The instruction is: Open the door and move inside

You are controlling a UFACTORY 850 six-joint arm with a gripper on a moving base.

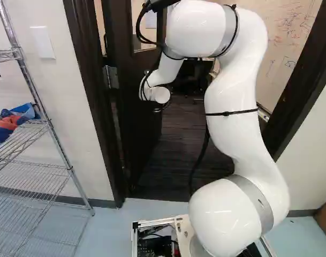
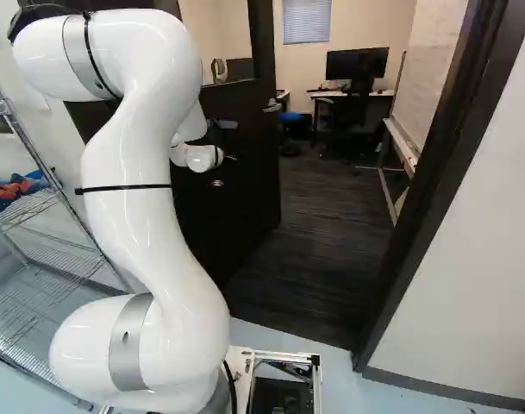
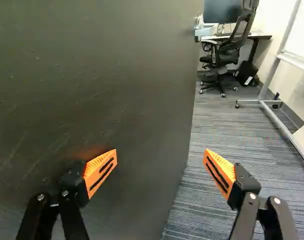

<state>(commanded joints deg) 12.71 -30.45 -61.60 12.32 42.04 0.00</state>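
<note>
Glossy white arm (image 1: 229,214), its base cut off, reaches to the scuffed dark door (image 3: 92,75), which stands partly open, metal lever (image 2: 271,105) at its free edge, the gripper's (image 3: 160,156) fingers spread wide, one near the panel, contact unclear, one above striped carpet (image 3: 216,135).

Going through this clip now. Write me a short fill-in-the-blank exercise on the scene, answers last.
The dark, flat door stands ____, showing the striped carpet beyond.
The pads on the black two-fingered gripper are ____.
The silver wire shelving is at the ____ side of the left base view.

Missing words: open; orange; left.
</note>
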